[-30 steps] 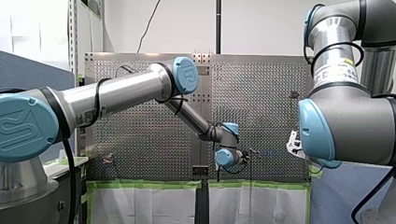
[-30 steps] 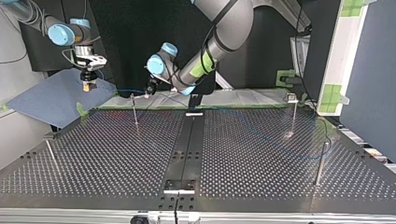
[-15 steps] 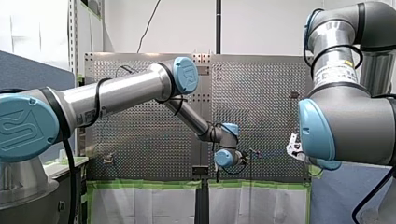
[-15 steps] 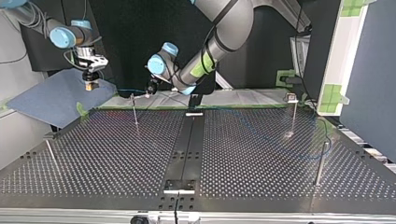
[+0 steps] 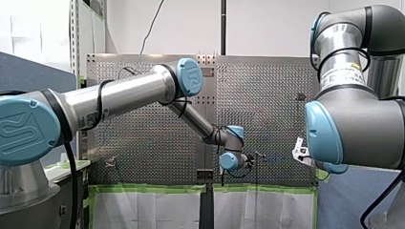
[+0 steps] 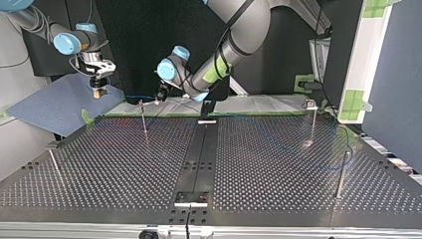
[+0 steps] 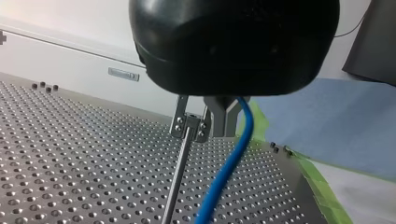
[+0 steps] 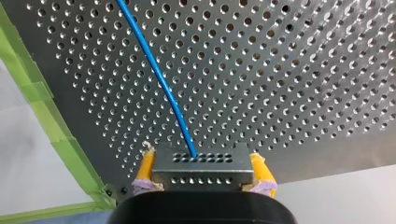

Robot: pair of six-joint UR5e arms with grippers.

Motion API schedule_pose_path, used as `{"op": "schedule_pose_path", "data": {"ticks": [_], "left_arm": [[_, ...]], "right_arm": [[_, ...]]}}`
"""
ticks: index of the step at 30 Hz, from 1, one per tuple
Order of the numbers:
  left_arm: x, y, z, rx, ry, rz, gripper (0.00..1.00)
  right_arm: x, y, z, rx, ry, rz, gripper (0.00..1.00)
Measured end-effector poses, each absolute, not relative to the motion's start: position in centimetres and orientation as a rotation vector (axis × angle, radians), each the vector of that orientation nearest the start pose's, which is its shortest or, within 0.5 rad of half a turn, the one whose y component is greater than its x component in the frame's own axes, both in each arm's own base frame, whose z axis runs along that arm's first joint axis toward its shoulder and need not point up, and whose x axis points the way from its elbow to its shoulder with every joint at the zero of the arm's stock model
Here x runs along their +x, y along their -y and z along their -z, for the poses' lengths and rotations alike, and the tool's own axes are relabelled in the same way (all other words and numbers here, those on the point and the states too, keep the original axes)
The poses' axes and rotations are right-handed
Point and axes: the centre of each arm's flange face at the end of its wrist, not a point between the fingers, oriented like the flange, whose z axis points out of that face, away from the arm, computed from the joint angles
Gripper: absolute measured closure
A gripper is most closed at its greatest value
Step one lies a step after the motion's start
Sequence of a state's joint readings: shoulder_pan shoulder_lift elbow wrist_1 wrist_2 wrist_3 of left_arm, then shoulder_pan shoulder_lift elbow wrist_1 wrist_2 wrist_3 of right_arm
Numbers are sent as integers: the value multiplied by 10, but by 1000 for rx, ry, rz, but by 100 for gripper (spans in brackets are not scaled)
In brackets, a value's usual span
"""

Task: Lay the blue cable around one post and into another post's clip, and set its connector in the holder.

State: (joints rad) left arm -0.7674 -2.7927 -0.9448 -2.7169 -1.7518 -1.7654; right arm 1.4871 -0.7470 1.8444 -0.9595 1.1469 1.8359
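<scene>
The blue cable [image 7: 224, 172] runs down from my left gripper [image 7: 226, 130], whose metal fingers are shut on it right beside a thin post's clip [image 7: 189, 125]. In the top view that post [image 6: 143, 117] stands at the table's far edge, with my left gripper [image 6: 160, 94] just next to its top. My right gripper [image 8: 201, 159] has its yellow pads shut on the metal connector [image 8: 201, 171], and the cable [image 8: 159, 74] leads away from it over the perforated plate. In the top view it [image 6: 99, 91] hangs beyond the far left corner, the cable [image 6: 133, 97] stretched between the two grippers.
Other posts stand at the top view's right [image 6: 313, 122], near right [image 6: 341, 174] and near left [image 6: 53, 163]. Small brackets [image 6: 190, 198] sit on the dark centre strip. A blue mat [image 6: 54, 107] lies past the far left corner. Green tape [image 8: 42, 107] lines the table edge.
My right gripper with the connector has moved down slightly. My left arm has stayed where it was.
</scene>
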Motion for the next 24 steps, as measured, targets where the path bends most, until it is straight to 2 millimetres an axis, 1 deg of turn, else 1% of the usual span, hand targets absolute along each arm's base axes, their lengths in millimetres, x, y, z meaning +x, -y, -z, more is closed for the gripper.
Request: {"op": "schedule_pose_path", "data": {"ticks": [8,10,17,21,24], "left_arm": [[505,643,20,363,-1725,551,100],[506,643,22,362,-1727,550,100],[506,643,45,375,-1770,522,100],[502,635,60,385,-1806,503,100],[501,632,63,389,-1820,495,100]], "right_arm": [[129,585,6,1429,1393,-1602,100],[129,587,5,1427,1392,-1606,100],[128,593,3,1418,1392,-1614,100],[128,596,1,1414,1388,-1618,100],[128,598,0,1410,1386,-1620,100]]}}
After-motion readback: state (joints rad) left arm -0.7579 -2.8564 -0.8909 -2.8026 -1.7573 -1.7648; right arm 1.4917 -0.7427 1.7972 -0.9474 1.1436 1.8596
